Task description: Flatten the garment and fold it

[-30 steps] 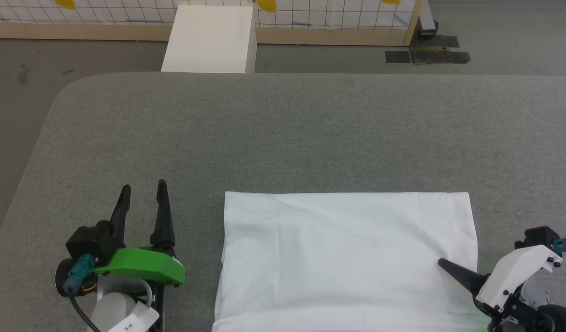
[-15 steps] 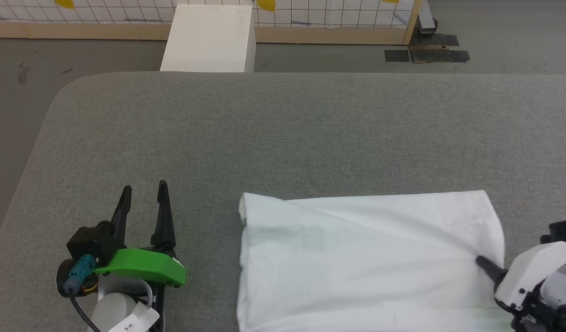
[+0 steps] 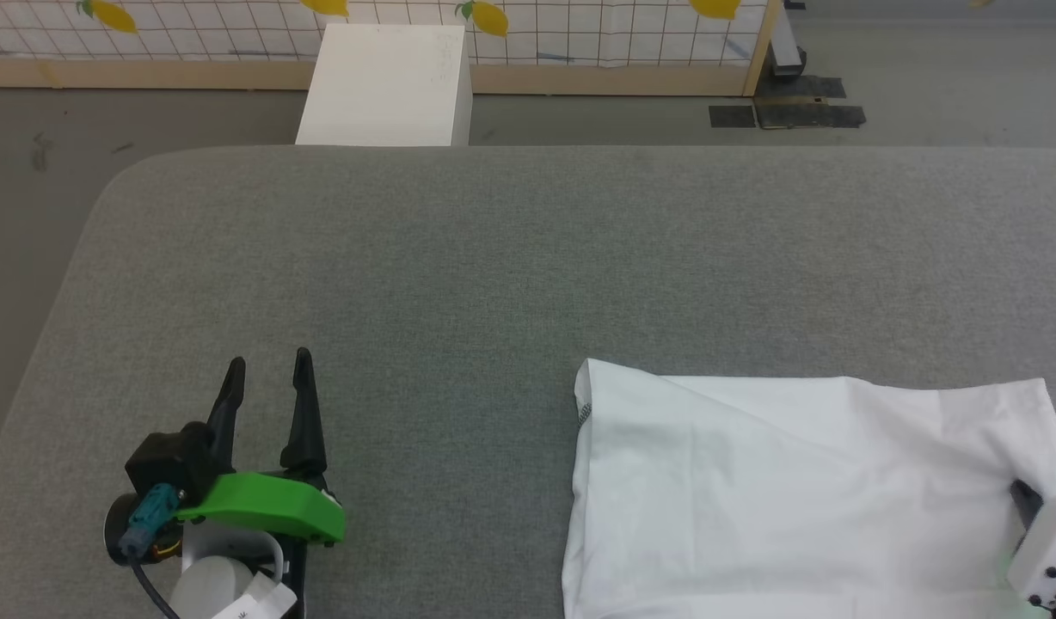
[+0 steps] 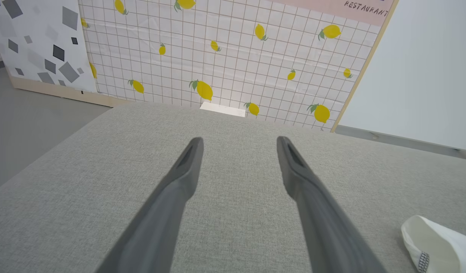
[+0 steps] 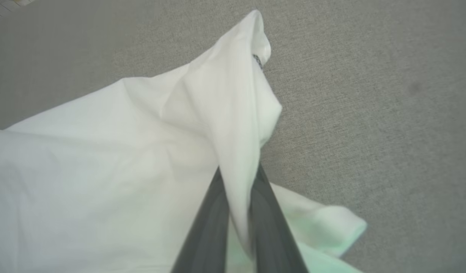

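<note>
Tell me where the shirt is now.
Head view: the shirt lies at the lower right of the grey table, its right edge pinched by the right gripper.

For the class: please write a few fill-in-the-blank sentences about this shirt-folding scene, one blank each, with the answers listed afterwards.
The right gripper is ____ on a raised fold of the garment.
The left gripper, apart from the garment, has its jaws ____.
The garment lies on a ____ fabric surface.
The wall panel behind is printed with yellow ____.
Missing words: shut; open; grey; lemons.
</note>
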Controlling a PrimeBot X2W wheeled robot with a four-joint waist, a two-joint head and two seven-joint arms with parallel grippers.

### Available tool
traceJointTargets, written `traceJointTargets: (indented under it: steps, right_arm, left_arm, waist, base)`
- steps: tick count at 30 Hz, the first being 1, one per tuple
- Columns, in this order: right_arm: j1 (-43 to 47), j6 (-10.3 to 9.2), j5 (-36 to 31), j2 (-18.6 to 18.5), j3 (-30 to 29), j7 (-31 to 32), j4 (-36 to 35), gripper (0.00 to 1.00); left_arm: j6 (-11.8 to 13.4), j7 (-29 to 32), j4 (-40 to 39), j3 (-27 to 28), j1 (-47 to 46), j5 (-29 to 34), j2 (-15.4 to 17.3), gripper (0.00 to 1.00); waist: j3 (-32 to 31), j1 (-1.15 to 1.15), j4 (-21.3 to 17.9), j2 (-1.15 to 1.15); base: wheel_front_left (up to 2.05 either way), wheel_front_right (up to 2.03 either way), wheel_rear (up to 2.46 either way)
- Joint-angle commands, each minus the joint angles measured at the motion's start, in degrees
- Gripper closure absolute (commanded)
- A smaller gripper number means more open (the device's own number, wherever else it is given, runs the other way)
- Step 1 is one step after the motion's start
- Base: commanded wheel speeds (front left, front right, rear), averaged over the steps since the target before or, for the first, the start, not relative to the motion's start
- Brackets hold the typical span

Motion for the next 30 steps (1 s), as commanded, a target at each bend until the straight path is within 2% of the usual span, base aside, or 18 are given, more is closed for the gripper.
traceJointTargets:
  steps: [1, 5, 7, 11, 17, 27, 28, 30]
  right_arm:
    - [1.00, -0.09, 0.70, -0.11, 2.53, 0.14, -2.93, 1.00]
    - [3.30, -0.09, 0.76, -0.11, 11.54, 2.80, -11.97, 1.00]
    - [3.69, -0.09, -1.05, -0.11, 19.80, 5.51, -17.74, 1.00]
    - [1.83, -0.09, -4.10, -0.53, 31.26, 8.02, -20.20, 1.00]
    - [-4.05, -0.09, -4.00, -2.22, 42.60, 9.16, -12.44, 1.00]
    - [-9.79, -0.09, -0.13, -1.10, 49.94, 9.05, 3.48, 1.00]
    - [-9.95, -0.09, 0.27, -1.00, 50.17, 8.97, 4.21, 0.93]
    - [-10.06, -0.09, 1.36, -0.85, 50.81, 9.08, 5.25, 0.44]
  left_arm:
    - [-0.24, -0.44, 0.06, 0.15, 0.53, 0.30, -0.24, 0.00]
    - [-0.28, -0.44, 0.12, 0.00, 0.51, 0.47, -0.24, 0.00]
    - [-0.32, -0.44, 0.13, -0.16, 0.26, 0.52, -0.24, 0.00]
    - [-0.34, -0.44, 0.19, -0.50, -0.43, 0.36, -0.24, 0.00]
    - [-0.38, -0.44, 0.32, -1.25, -1.62, -0.17, -0.24, 0.00]
    - [-0.27, -0.44, 0.44, -1.59, -2.59, -1.00, -0.25, 0.00]
    - [-0.27, -0.44, 0.40, -1.54, -2.55, -1.01, -0.25, 0.00]
    - [-0.23, -0.44, 0.35, -1.50, -2.46, -1.03, -0.25, 0.00]
  waist:
    - [-0.16, 0.00, -0.06, 0.00]
    - [-0.30, 0.00, 0.00, 0.00]
    - [-0.06, 0.00, 0.22, 0.00]
    - [0.65, 0.00, 0.77, 0.00]
    - [2.09, 0.00, 2.17, 0.00]
    - [3.92, 0.00, 4.06, 0.00]
    - [3.98, 0.00, 4.12, 0.00]
    - [3.99, 0.00, 4.17, 0.00]
  base:
    - [0.00, 0.00, 0.00]
    - [0.00, 0.00, 0.00]
    - [0.00, 0.00, 0.00]
    - [0.00, 0.00, 0.00]
    - [0.00, 0.00, 0.00]
    - [0.00, 0.00, 0.00]
    - [0.00, 0.00, 0.00]
    - [0.00, 0.00, 0.00]
